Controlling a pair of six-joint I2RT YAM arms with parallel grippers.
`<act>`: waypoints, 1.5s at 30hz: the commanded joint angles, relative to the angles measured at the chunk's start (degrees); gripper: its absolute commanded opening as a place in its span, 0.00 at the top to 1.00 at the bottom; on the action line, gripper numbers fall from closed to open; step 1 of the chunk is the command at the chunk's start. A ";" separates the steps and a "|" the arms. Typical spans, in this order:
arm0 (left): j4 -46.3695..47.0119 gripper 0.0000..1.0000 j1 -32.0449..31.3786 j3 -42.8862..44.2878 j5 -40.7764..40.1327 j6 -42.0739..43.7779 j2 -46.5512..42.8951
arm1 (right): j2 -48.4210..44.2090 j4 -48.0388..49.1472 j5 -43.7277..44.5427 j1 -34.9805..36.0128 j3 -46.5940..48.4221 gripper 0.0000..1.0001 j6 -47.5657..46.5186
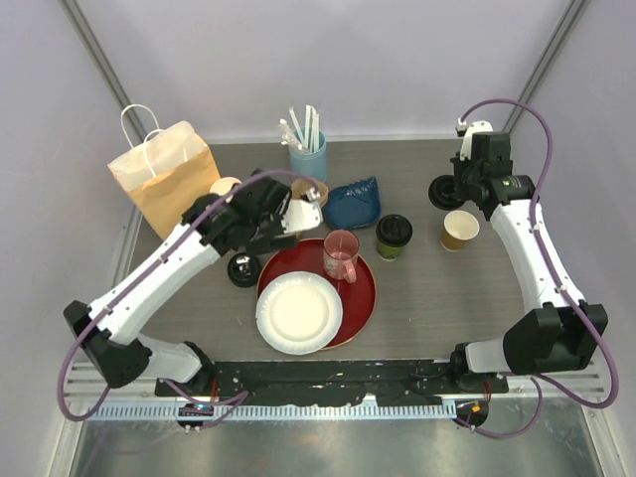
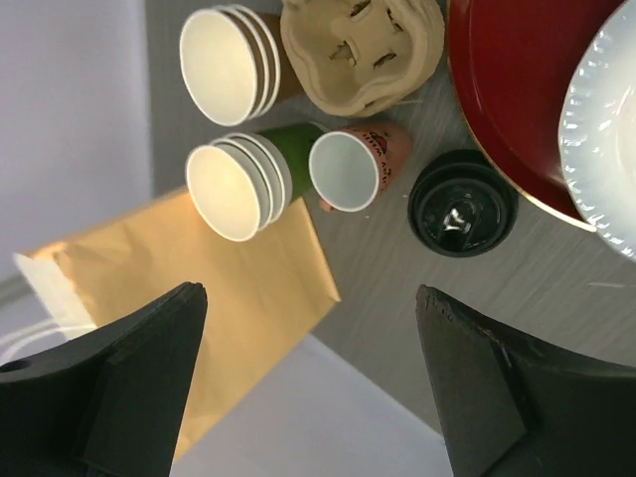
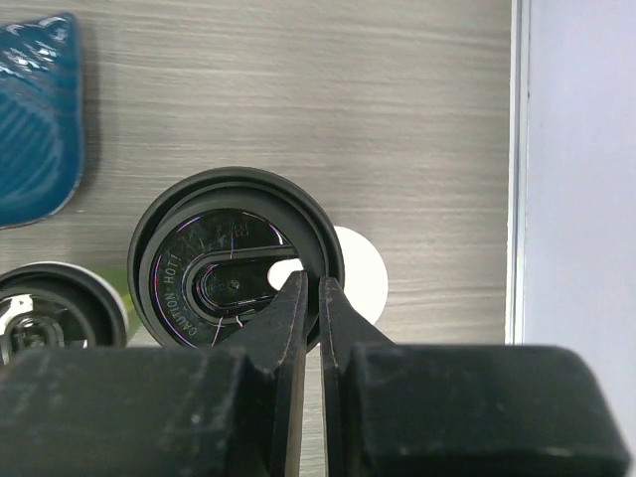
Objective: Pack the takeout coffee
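Observation:
A green paper cup with a black lid stands right of the red tray; its lid also shows in the right wrist view. A kraft-brown paper cup stands open, without a lid; its white inside shows in the right wrist view. My right gripper is shut on the rim of a black plastic lid and holds it above the table, just behind and left of the brown cup. My left gripper is open and empty, raised over the back left of the table.
A brown paper bag stands at the back left. Stacked lidless cups, a cardboard cup carrier and a loose black lid lie near it. A red tray holds a pink mug and a white plate. A blue dish and a blue stirrer holder stand behind.

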 commanded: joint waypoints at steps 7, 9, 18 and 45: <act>-13.93 0.14 15.19 20.42 18.12 -25.72 12.65 | 3.04 6.16 1.82 -5.92 -6.32 0.99 4.73; -9.03 0.14 15.46 17.62 20.06 -26.17 12.21 | 3.74 5.99 2.08 -6.54 -6.32 0.99 5.26; -0.04 0.13 16.69 8.82 28.42 -27.40 9.84 | 5.85 6.16 3.14 -9.08 -8.61 0.99 5.53; 1.20 0.13 16.60 7.77 29.56 -25.29 10.63 | 5.24 6.69 3.40 -10.31 -11.77 0.99 6.23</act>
